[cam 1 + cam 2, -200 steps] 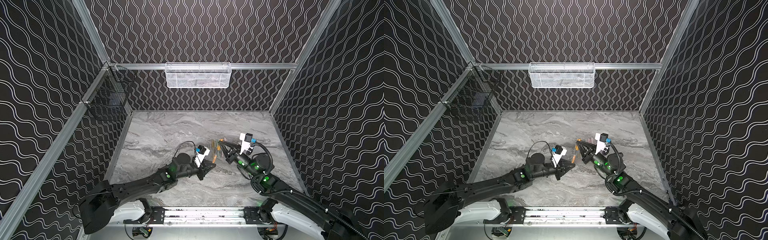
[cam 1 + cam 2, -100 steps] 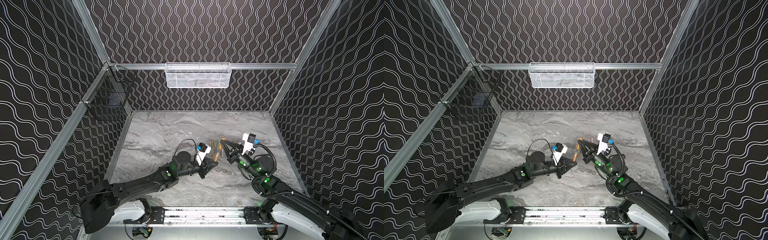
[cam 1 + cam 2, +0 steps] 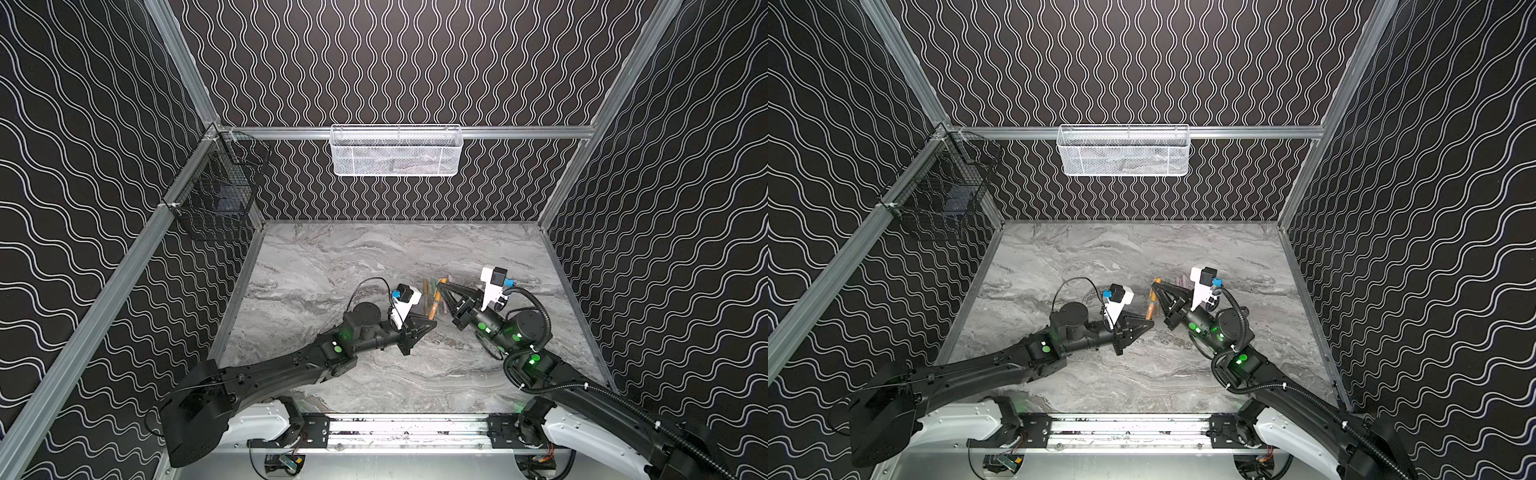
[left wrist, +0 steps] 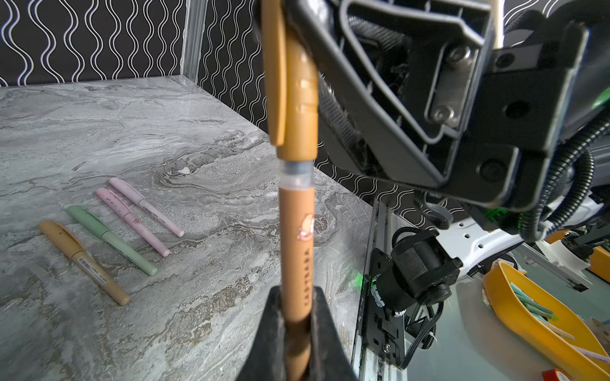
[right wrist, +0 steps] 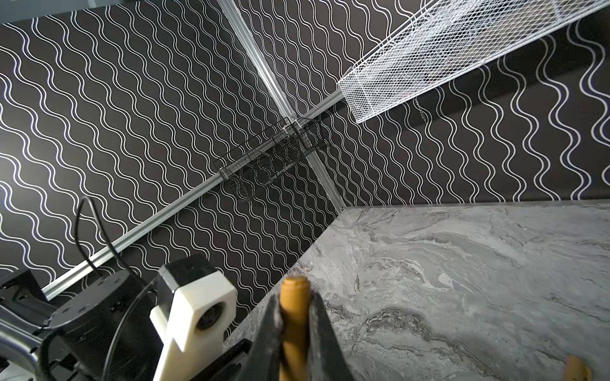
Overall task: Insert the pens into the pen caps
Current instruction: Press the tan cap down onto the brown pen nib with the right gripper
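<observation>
The left gripper is clamped tight on the lower barrel of a tan-orange pen, its two black fingers pinching the barrel from either side. The pen's long axis runs straight out from those fingertips toward the right gripper. In both top views that line points away from the robot's base.

At the pen's far end sits the tan-orange cap, in line with the barrel and already over the tip. A short grey and clear collar shows between the cap's mouth and the barrel, so the cap looks not yet fully seated. The right gripper is closed on this cap, whose rounded end pokes out between its fingers in the right wrist view. Seating it likely means pressing the two grippers together along that shared axis.

Four capped pens lie side by side on the marble table, below the held pen and off to one side of the left gripper: tan-orange, pale green, two pale pink.

A black wire basket hangs on the left wall with something dark inside. A white mesh basket hangs on the back wall, contents unclear. Beyond the table's edge, a yellow bin holds pale green sticks.
</observation>
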Controlling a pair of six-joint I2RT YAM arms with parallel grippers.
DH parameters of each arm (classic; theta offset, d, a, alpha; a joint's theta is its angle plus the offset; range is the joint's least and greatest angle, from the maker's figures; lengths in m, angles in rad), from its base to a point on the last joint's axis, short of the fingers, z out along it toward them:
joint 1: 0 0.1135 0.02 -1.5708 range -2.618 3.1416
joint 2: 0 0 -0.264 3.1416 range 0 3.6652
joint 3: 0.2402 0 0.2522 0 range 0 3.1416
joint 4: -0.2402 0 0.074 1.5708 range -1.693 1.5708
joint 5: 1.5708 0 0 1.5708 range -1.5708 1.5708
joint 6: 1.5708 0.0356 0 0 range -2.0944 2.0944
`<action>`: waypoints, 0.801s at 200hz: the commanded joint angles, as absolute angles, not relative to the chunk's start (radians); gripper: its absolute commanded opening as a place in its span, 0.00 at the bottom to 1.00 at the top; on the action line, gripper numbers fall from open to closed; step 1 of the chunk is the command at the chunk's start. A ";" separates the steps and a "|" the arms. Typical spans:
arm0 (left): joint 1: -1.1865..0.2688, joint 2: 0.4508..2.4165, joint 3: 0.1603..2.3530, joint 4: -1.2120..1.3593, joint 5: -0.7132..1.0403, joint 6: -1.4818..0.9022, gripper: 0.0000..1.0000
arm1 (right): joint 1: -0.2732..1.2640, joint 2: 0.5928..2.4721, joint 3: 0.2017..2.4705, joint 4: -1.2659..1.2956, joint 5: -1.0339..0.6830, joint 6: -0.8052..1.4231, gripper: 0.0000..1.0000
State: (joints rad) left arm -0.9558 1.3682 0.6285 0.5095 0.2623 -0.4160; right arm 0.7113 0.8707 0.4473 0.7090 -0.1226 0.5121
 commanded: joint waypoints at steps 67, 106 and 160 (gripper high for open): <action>-0.954 1.391 0.654 0.654 0.121 -0.328 0.00 | 0.709 0.803 0.534 0.513 -0.124 0.452 0.40; -0.955 1.384 0.617 0.692 0.075 -0.273 0.00 | 0.709 0.760 0.658 0.270 -0.046 0.380 0.40; -0.955 1.391 0.596 0.707 0.097 -0.229 0.00 | 0.703 0.860 0.946 -0.092 -0.071 0.226 0.24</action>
State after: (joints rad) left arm -0.9550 1.3861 0.5983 0.6628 0.0830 -0.2684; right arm 0.7055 0.8013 0.8265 0.1444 -0.0654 0.3111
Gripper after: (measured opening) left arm 0.103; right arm 0.280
